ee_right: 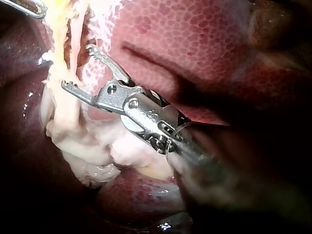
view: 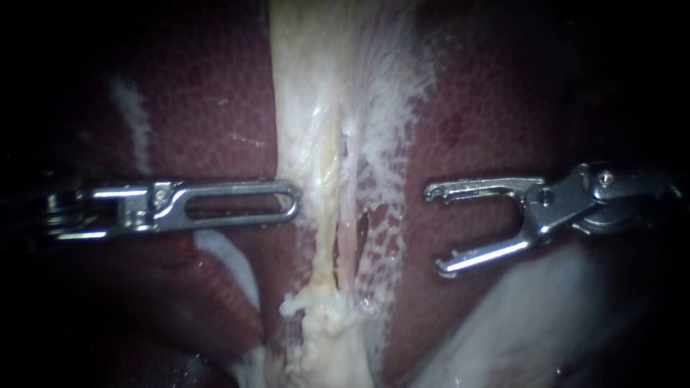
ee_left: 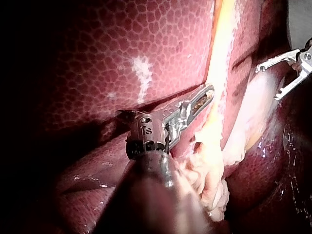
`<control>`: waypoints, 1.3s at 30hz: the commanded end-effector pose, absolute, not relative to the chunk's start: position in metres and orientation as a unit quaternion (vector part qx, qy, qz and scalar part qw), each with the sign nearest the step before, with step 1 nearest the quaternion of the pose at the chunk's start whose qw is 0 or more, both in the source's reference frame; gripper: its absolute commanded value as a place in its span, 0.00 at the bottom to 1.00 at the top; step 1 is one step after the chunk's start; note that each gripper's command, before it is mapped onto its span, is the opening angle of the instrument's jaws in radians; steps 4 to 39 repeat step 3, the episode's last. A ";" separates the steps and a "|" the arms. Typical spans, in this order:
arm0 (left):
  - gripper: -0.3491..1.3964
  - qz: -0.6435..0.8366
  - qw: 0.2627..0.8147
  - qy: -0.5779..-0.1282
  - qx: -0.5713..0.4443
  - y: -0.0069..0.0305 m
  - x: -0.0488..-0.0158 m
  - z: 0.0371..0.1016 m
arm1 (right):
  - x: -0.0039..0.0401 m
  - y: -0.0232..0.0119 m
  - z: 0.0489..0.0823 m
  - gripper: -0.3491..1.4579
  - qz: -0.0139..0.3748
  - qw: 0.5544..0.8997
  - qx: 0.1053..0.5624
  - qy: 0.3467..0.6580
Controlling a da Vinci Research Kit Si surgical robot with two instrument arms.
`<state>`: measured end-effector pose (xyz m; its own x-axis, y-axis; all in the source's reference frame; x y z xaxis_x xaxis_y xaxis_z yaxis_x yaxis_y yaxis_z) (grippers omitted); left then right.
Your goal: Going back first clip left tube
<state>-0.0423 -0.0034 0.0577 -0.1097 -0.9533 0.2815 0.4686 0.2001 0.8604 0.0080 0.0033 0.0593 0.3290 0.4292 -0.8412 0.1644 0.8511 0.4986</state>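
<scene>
Left instrument: silver metal with long slotted jaws. The jaws lie together and hold nothing. The tip sits just beside the pale band, short of the tubes.
Right instrument: silver metal with two thin jaws notched at the ends. The jaws are spread wide with nothing between them. It stands apart from the tubes, over the bare liver to the right of the white film.
Left tube: a thin yellowish strand running down the middle of the pale band, between the two instruments and touched by neither.
Second tube: a thinner pinkish strand close along the left tube's right side.
Pale band: cream fatty tissue that ends below in a ragged lump.
White film: a lacy web lying over the liver to the right of the tubes.
Liver: dark red with a mottled surface, on both sides of the band.
Hard to make out: both shafts are lost in the dark at the endoscope view's edges. A pale grey patch is too blurred to name. In the right wrist view that instrument's own shaft is blurred, and only a cut-off loop of the left instrument shows.
Count: two instruments, four jaws, two tubes.
</scene>
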 end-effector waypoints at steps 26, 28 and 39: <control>0.00 -0.578 0.615 -0.470 0.258 -0.0033 -0.0423 0.0577 | 0.0080 0.0033 0.0593 0.52 0.086 0.773 0.259 0.573; 0.00 -0.578 0.615 -0.470 0.258 -0.0033 -0.0423 0.0577 | 0.0080 0.0033 0.0593 0.52 0.086 0.773 0.259 0.573; 0.00 -0.578 0.615 -0.470 0.258 -0.0033 -0.0423 0.0577 | 0.0080 0.0033 0.0593 0.52 0.086 0.773 0.259 0.573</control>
